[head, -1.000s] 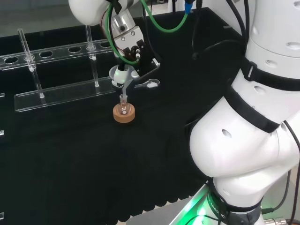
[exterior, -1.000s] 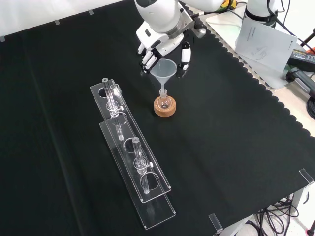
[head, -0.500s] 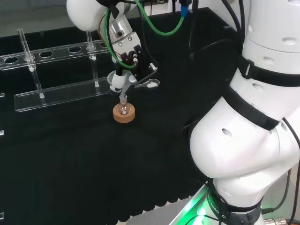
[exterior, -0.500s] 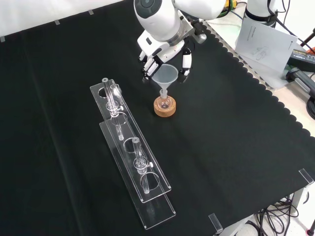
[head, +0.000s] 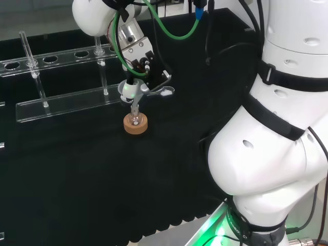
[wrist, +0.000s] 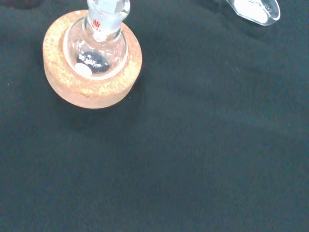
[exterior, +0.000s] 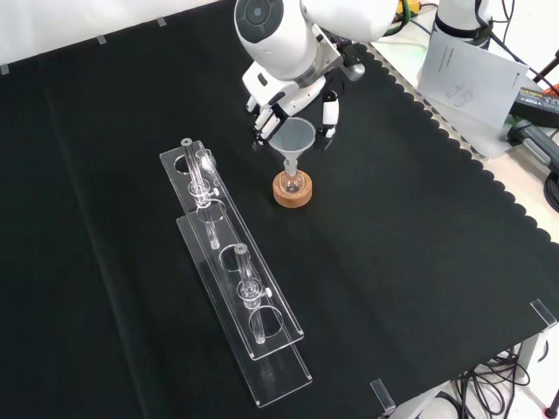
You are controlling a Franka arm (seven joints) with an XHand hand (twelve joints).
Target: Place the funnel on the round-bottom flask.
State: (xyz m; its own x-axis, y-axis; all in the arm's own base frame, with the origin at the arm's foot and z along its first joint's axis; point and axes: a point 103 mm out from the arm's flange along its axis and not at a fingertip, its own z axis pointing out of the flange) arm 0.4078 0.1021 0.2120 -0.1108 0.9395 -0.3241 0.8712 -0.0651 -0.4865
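Observation:
A small clear round-bottom flask (exterior: 292,182) sits upright in a cork ring (exterior: 293,195) mid-cloth. In the wrist view the flask (wrist: 96,48) and its cork ring (wrist: 63,84) are close below. The clear funnel (exterior: 293,139) stands over the flask with its stem down at the flask's neck. The hand (exterior: 288,87) comes in from above, fingers and thumb curled at either side of the funnel's rim. In the head view the hand (head: 139,54) holds the funnel (head: 128,90) just above the flask (head: 135,118) and ring (head: 136,126).
A clear tube rack (exterior: 236,279) with a few glass tubes lies left of the flask in the front view. A small clear glass piece (head: 163,92) lies on the cloth beside the hand. The arm's white links (head: 277,128) fill the head view's right.
The hand has barely moved with the funnel, its stem still at the flask's neck. Flask and ring have not moved.

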